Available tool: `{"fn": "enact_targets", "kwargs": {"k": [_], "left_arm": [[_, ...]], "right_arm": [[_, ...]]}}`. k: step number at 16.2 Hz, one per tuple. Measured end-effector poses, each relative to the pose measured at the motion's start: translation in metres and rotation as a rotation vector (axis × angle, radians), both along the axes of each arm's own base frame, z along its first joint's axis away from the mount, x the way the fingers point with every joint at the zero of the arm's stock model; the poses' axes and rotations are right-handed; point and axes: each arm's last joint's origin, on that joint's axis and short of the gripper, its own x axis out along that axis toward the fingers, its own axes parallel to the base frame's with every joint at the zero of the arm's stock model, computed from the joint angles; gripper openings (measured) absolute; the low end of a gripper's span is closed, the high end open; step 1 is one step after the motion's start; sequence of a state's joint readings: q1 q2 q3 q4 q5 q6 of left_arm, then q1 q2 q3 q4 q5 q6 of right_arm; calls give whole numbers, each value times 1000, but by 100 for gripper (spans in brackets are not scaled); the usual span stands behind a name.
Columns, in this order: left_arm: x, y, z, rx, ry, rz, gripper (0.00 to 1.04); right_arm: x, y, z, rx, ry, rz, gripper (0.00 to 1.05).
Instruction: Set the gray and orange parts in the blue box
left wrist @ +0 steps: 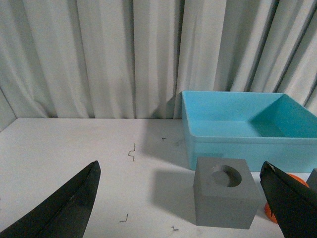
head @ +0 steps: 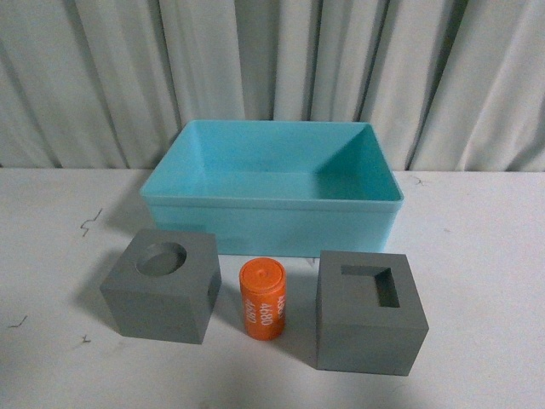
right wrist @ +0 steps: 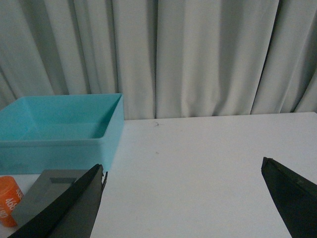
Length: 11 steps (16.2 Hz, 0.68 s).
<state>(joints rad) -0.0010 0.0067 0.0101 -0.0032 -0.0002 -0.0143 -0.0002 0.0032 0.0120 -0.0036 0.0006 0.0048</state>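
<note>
In the front view the blue box [head: 272, 204] stands empty at the back middle of the white table. In front of it, from left to right, sit a gray cube with a round recess [head: 162, 285], an upright orange cylinder [head: 262, 298] with white digits, and a gray cube with a rectangular recess [head: 370, 311]. Neither arm shows in the front view. My left gripper [left wrist: 181, 171] is open, with the round-recess cube [left wrist: 225, 198] ahead between its fingers and the blue box [left wrist: 247, 131] behind. My right gripper [right wrist: 183, 171] is open over bare table, the rectangular-recess cube [right wrist: 47, 193] and orange cylinder [right wrist: 9, 198] beside one finger.
A pleated grey curtain [head: 272, 68] hangs behind the table. Small dark marks [head: 89, 221] dot the tabletop to the left of the box. White table surface [right wrist: 208, 158] stretches to the right of the box.
</note>
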Motion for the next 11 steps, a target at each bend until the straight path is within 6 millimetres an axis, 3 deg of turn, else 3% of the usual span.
{"fn": "enact_targets", "kwargs": {"k": [11], "left_arm": [[0, 0, 0, 0, 0, 0, 98]], "right_arm": [[0, 0, 0, 0, 0, 0, 98]]}}
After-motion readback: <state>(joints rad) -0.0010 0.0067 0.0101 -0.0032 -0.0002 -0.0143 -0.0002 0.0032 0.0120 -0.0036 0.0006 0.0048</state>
